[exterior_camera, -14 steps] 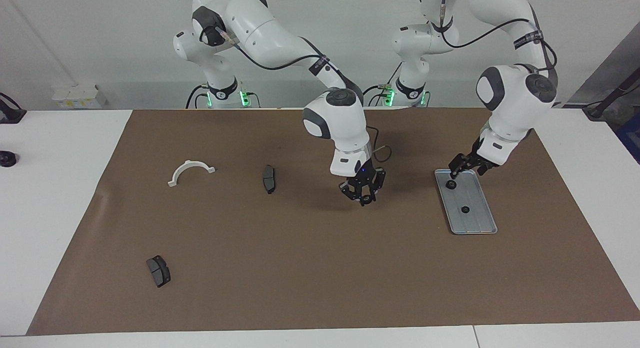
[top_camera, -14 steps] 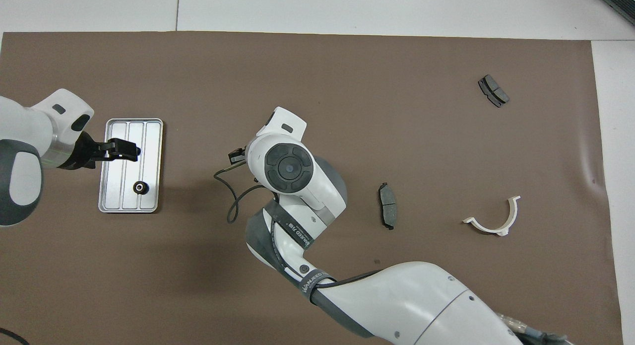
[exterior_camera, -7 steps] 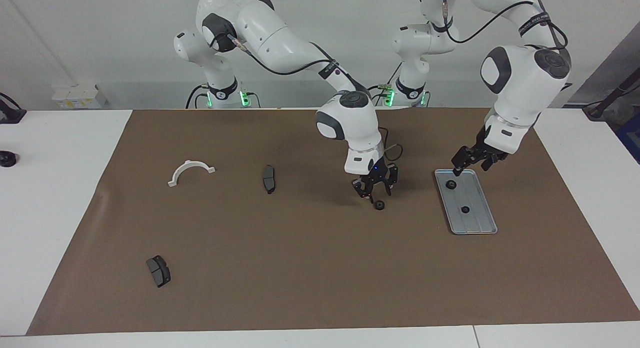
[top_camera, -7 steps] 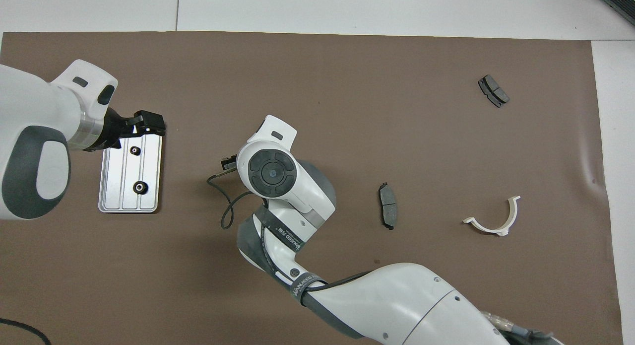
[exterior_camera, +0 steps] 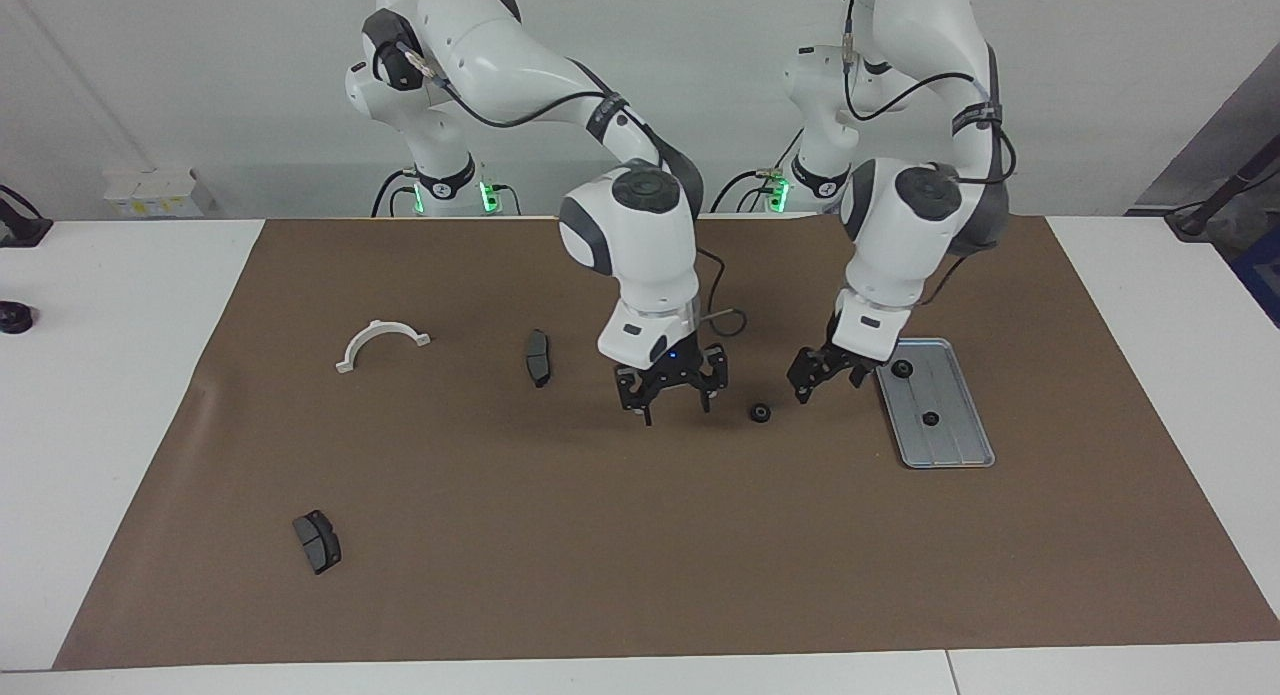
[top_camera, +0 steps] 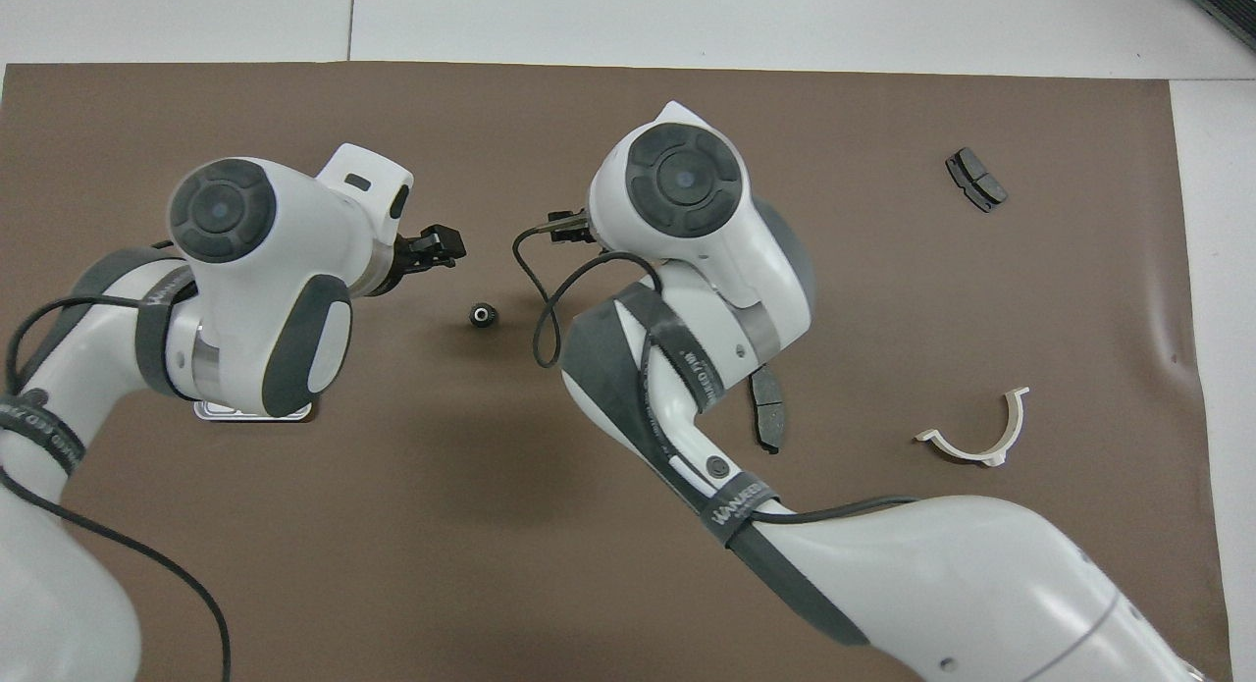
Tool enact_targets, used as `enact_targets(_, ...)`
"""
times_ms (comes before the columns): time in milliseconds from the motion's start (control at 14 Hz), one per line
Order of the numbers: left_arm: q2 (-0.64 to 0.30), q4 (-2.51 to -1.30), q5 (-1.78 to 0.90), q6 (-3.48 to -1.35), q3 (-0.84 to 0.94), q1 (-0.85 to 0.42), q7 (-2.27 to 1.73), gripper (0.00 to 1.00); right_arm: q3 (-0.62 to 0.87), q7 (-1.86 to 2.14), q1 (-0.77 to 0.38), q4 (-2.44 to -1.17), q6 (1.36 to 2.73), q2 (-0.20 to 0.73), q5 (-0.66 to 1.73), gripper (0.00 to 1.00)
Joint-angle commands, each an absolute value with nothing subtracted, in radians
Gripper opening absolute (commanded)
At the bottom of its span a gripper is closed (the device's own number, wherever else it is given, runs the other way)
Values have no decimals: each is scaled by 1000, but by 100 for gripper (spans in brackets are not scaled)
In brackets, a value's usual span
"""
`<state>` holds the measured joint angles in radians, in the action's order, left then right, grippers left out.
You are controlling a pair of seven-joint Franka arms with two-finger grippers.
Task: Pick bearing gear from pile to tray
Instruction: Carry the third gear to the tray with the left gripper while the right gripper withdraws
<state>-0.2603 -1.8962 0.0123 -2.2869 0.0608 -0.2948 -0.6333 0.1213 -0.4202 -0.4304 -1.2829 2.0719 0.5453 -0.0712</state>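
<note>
One small black bearing gear (exterior_camera: 760, 412) (top_camera: 481, 315) lies loose on the brown mat between my two grippers. My right gripper (exterior_camera: 675, 407) hangs open and empty well above the mat, beside the gear on the right arm's side; in the overhead view its own wrist hides it. My left gripper (exterior_camera: 820, 377) (top_camera: 440, 249) is open and empty, well above the mat between that gear and the silver tray (exterior_camera: 950, 445). Two gears (exterior_camera: 901, 368) (exterior_camera: 930, 419) lie in the tray. In the overhead view the left arm covers most of the tray (top_camera: 250, 413).
What is left of the pile lies toward the right arm's end: a white half-ring bracket (exterior_camera: 383, 341) (top_camera: 976, 437), a dark brake pad (exterior_camera: 538, 357) (top_camera: 767, 417) close to the right arm, and a second brake pad (exterior_camera: 317, 541) (top_camera: 975, 179) farther from the robots.
My right gripper opened, left a gear on the mat and drew back toward its own side. My left gripper left a gear in the tray and swung over toward the loose gear.
</note>
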Motion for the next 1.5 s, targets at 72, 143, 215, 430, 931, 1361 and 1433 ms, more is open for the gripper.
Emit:
enact_targets(72,-350,-1904,58,-2356,43,-379,-755,100,137,-301,-302,-1309,1869,391,-9,84)
enact_targets(143,-350,-1920,58,-2361,43,-379,-761,99,137,-287,-270,-1312,1826,359,-9,84)
enact_targets(215,-350,-1940,58,-2368,44,-383,-775,86,137,-264,-230,-1315,1774,319,-3,85)
enact_targets(430,-348,-1967,58,-2393,44,-397,-792,72,137,-218,-112,-1316,1622,221,-3,88)
enact_targets(931,-347,-2000,58,-2431,43,-414,-815,36,132,-72,41,-1413,1546,123,-51,91)
enact_targets(1361,-304,-1905,60,-2263,32,-353,-758,0,133,-77,75,-1558,1689,61,-45,100)
enact_targets(1433,-266,-1911,57,-2240,37,-310,-721,0,133,-75,78,-1557,1687,61,-37,100)
